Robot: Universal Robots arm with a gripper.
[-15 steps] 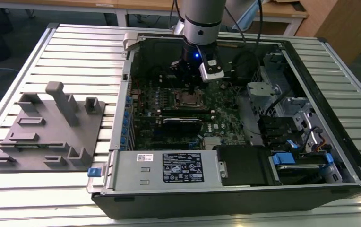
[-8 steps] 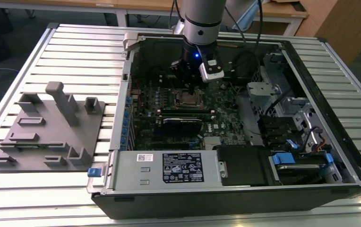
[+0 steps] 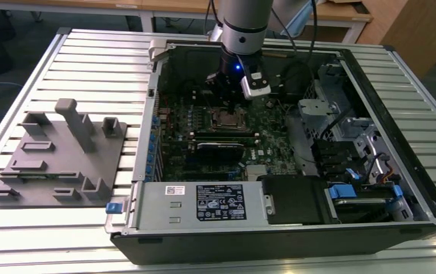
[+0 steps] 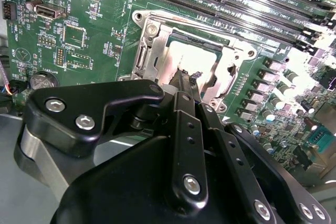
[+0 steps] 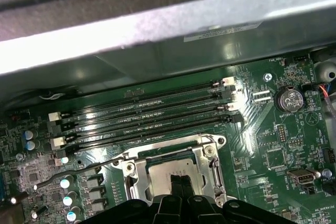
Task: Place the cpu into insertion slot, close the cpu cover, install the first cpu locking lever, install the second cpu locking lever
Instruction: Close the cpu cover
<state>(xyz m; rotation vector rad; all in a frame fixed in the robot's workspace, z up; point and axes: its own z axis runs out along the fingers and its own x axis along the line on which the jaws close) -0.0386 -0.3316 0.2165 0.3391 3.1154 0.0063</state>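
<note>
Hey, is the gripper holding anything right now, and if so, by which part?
Nothing seems held: the fingers are closed together with nothing between them, tips over the cpu.

Looks like robotics lab or test workshop. Slatted aluminium tabletop (image 3: pixel 96 63), opened PC tower (image 3: pixel 279 242) lying on side, grey fixture block (image 3: pixel 58 154) beside it, industrial arm (image 3: pixel 242 25) reaching in, wooden desks (image 3: pixel 332 16) behind.

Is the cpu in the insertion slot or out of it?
In. The cpu lies flat inside the insertion slot, within its silver rim, in both wrist views.
</note>
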